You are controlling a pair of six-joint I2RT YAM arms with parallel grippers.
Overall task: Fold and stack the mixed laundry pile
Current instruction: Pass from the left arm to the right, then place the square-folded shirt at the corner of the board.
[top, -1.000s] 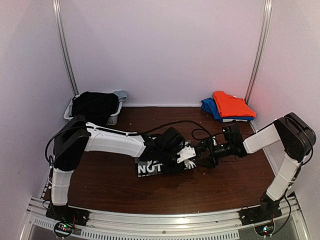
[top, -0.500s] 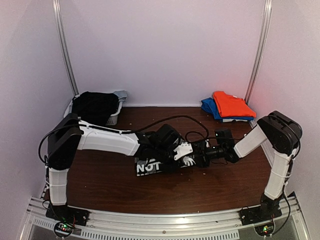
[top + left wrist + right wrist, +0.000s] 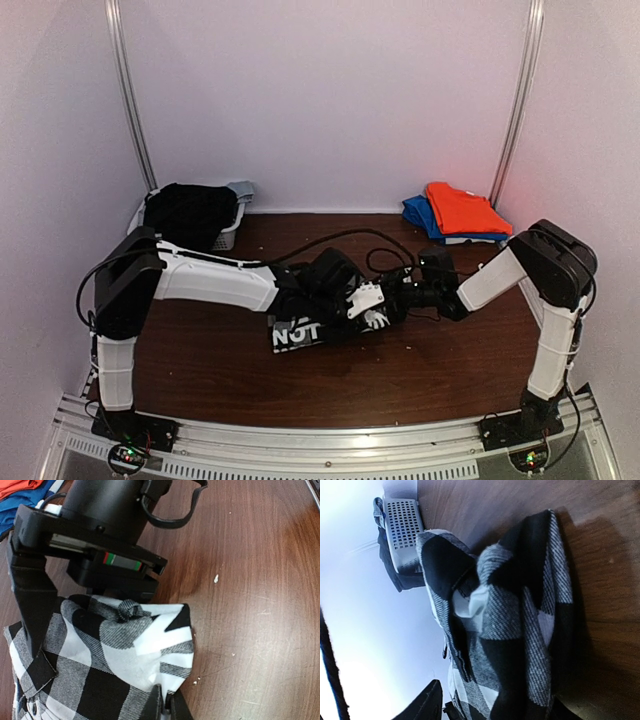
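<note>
The black-and-white checked garment lies bunched at the table's middle and fills the left wrist view and the right wrist view. My left gripper is shut on its white-striped edge. My right gripper reaches in from the right. Its jaws stand open around the bunched cloth, with one finger apart from it. The orange-red garment lies folded on a blue one at the back right. The black garment fills the white basket at the back left.
The right gripper's black body looms close over the cloth in the left wrist view. Cables loop over the table behind the grippers. The white basket also shows in the right wrist view. Small white crumbs dot the wood.
My right gripper has moved left across the table to the checked garment's right end. My left arm and the garment have shifted slightly left.
</note>
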